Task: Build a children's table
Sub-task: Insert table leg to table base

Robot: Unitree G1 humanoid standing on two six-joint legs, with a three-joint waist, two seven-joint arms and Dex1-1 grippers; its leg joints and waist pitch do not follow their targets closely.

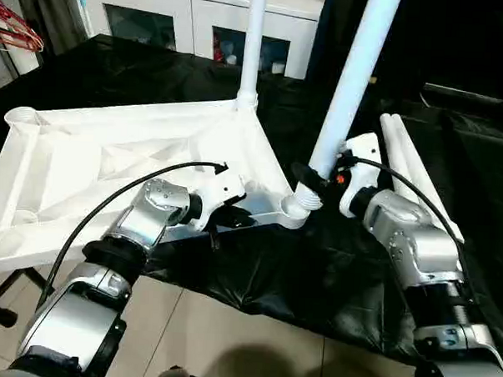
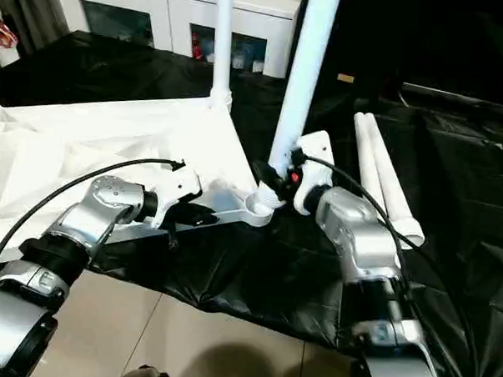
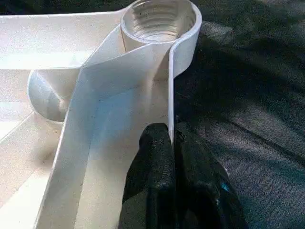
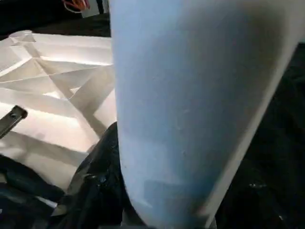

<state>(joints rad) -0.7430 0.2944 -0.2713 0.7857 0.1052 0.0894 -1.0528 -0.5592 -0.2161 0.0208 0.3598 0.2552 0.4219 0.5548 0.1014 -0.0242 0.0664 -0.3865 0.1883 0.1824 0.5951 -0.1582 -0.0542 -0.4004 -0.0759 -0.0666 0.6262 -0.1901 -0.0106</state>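
Table top (image 1: pixel 111 149) upside down on black-draped bench (image 1: pixel 331 267). One leg (image 1: pixel 253 38) upright in far corner socket. Second leg (image 1: pixel 352 76) pinched by right tool (image 1: pixel 306 176), foot over near socket (image 3: pixel 159 21), not seated. Left tool (image 3: pixel 174 157) pressed together on top's rim. Two spare legs (image 1: pixel 415 166) lying right.

Glossy smooth white plastic tabletop (image 1: pixel 111 149), smooth tubular leg (image 1: pixel 348 84) (slight sheen), crinkled shiny black sheet (image 1: pixel 297 282)
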